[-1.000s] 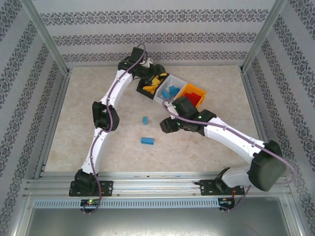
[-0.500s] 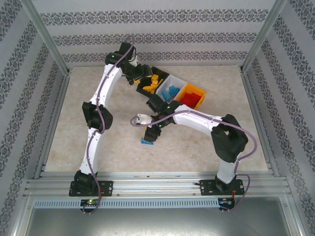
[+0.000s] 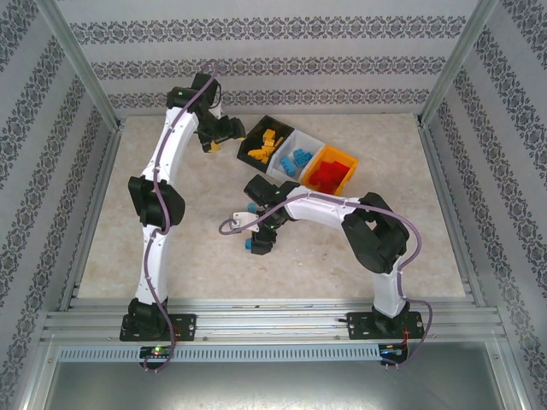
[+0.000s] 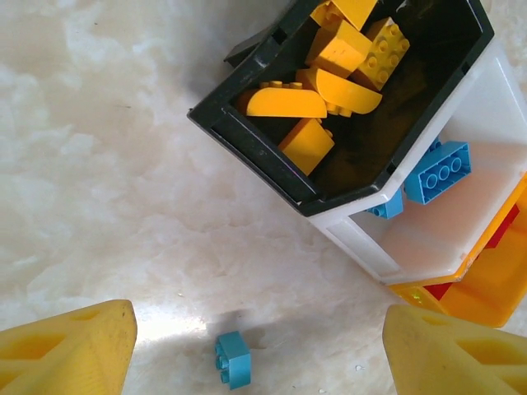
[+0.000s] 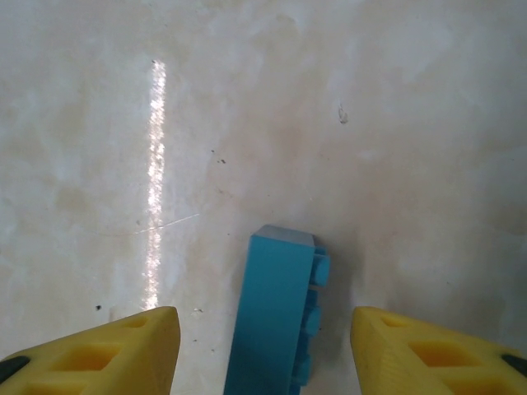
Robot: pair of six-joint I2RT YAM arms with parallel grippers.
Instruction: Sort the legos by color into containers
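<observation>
Pale marbled table [image 3: 214,269], damask-striped walls [image 3: 282,51]

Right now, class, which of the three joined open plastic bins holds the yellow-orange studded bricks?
The black plastic bin at the row's left end; the white middle bin holds blue bricks, the orange bin red ones.

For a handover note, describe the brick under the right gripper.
On the table in front of the three joined bins, the right gripper hangs open. Between its fingers lies a long blue brick on its side, unlike the short blue one nearby.
</observation>
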